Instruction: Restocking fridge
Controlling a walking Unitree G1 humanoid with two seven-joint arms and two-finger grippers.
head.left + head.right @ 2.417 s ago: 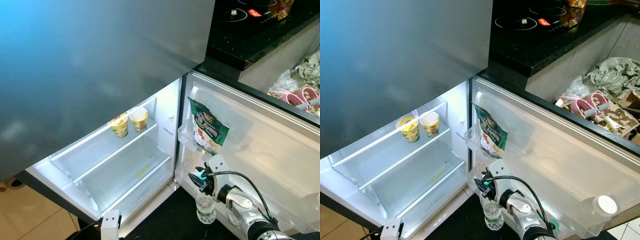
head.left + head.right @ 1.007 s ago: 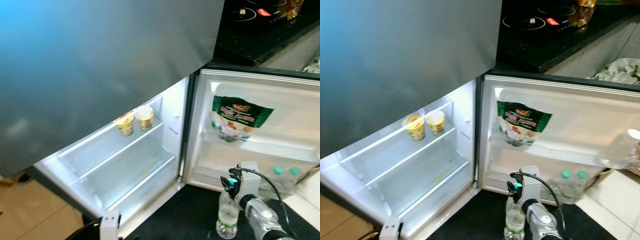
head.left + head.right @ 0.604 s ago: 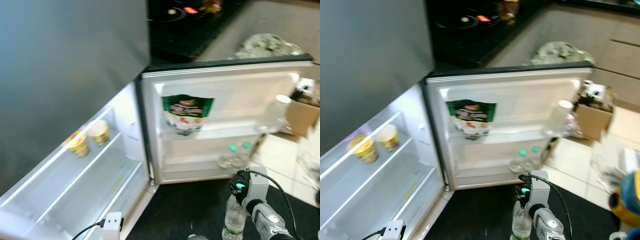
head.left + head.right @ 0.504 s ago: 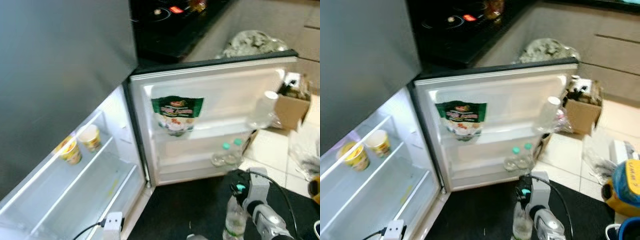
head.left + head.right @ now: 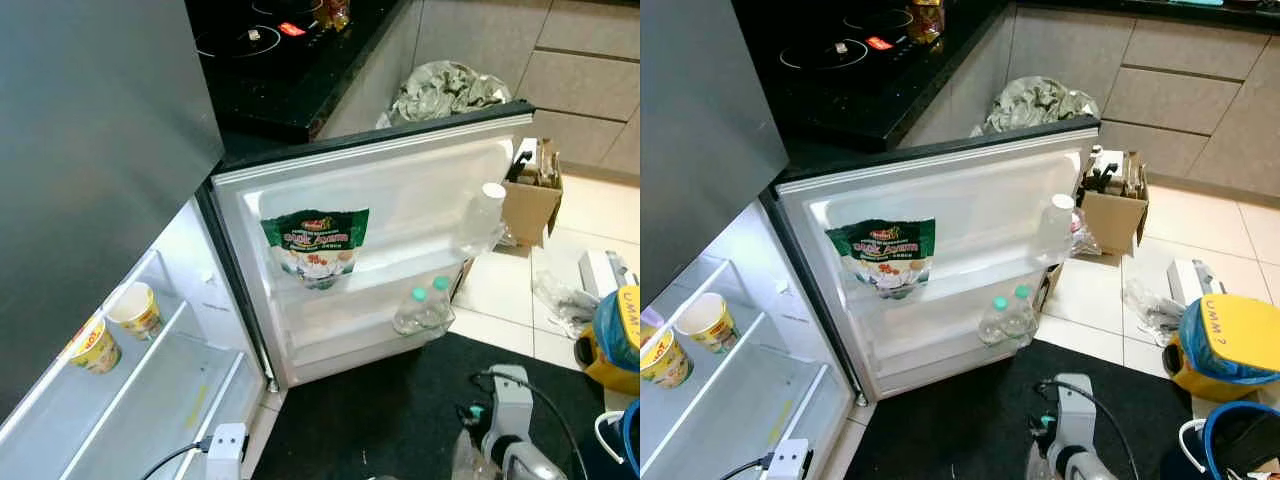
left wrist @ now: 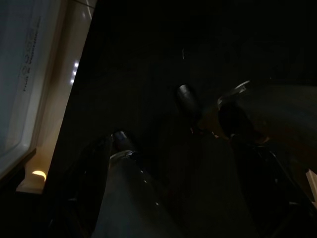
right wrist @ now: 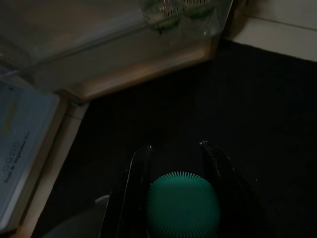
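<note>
Silver right arm (image 5: 520, 462), white wrist block (image 5: 510, 392) looped by black cable (image 5: 555, 415), teal bottle cap, black claw fingers (image 7: 133, 183).

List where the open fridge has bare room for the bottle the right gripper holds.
The right gripper holds a green-capped clear plastic bottle. Free: the lower door shelf left of the two green-capped bottles, and the inner glass shelf below the two paper cups. Also free: the upper door shelf, between the green snack pouch and the white-capped bottle.
</note>
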